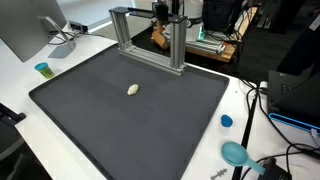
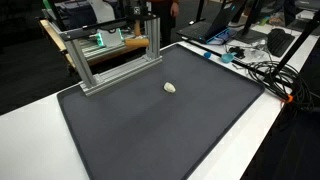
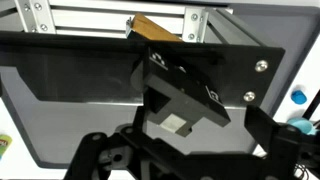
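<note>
Both exterior views show a white lump point(image 1: 133, 90) (wrist view: end effector point(image 3: 185, 150)).

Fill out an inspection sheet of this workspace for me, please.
Surface: dark mat lying flat on a white table.
Job's things: small pale lump alone near mid-mat.
Clutter: metal frame at the mat's far edge; blue cap and teal cup off the mat.
Grippers: gripper open, holding nothing.
Cables: black cables on the table beside the mat.
Surroundings: monitor; cluttered desks behind.
</note>
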Robot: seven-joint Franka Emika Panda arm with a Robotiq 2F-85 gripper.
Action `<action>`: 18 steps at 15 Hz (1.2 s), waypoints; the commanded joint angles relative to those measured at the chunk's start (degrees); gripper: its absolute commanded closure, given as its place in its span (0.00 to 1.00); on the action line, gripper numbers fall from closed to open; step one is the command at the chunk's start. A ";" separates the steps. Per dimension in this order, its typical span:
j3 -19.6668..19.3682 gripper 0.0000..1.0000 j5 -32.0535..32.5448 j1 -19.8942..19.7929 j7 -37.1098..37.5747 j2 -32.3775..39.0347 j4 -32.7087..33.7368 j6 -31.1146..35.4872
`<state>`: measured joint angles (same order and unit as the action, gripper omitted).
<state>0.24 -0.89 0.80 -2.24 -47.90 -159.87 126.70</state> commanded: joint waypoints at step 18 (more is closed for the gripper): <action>-0.15 0.00 0.17 0.18 0.15 0.90 -1.33 -0.30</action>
<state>0.24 -0.89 0.80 -2.24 -46.98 -161.34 126.61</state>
